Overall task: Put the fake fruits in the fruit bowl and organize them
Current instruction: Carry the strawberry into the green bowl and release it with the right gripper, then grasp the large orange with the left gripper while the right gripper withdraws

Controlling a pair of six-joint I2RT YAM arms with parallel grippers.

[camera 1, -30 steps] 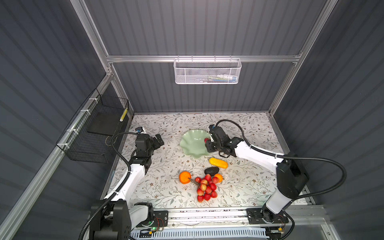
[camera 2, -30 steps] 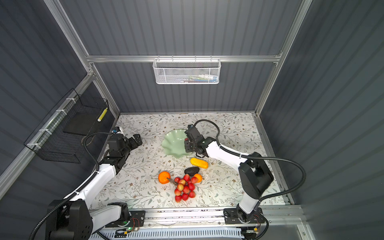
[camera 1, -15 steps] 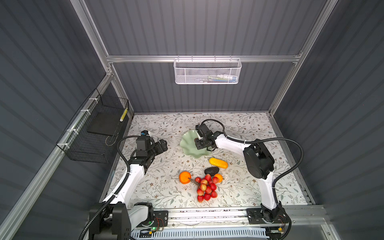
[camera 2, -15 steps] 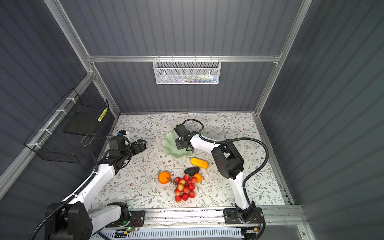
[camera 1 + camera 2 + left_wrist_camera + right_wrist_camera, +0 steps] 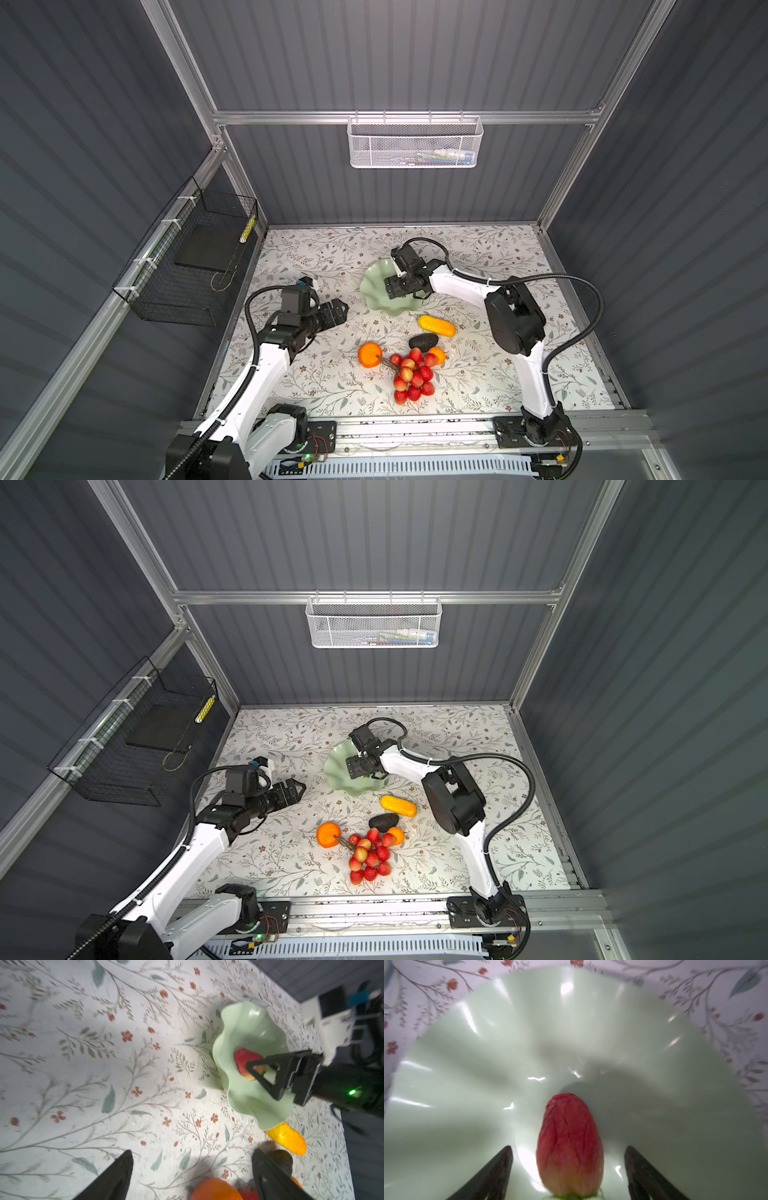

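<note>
Since the strawberry (image 5: 245, 1057) lies loose in the bowl (image 5: 571, 1022) between the open jaws of our right gripper (image 5: 568, 1148), we count one fruit done. The big orange (image 5: 369, 354), small orange (image 5: 437, 355), yellow cob (image 5: 436, 326), avocado (image 5: 423, 341) and berry bunch (image 5: 411, 376) wait on the table (image 5: 332, 249); our left gripper (image 5: 191, 1152) hangs open, empty.

White arms (image 5: 266, 374), black joints (image 5: 515, 320), ribbed cables (image 5: 540, 276)

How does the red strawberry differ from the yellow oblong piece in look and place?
The strawberry is red and tapered; the yellow oblong piece is blunt-ended. The strawberry lies in the fruit bowl, within the open right gripper; the yellow oblong piece lies on the table beside the bowl. Neither is gripped.
</note>
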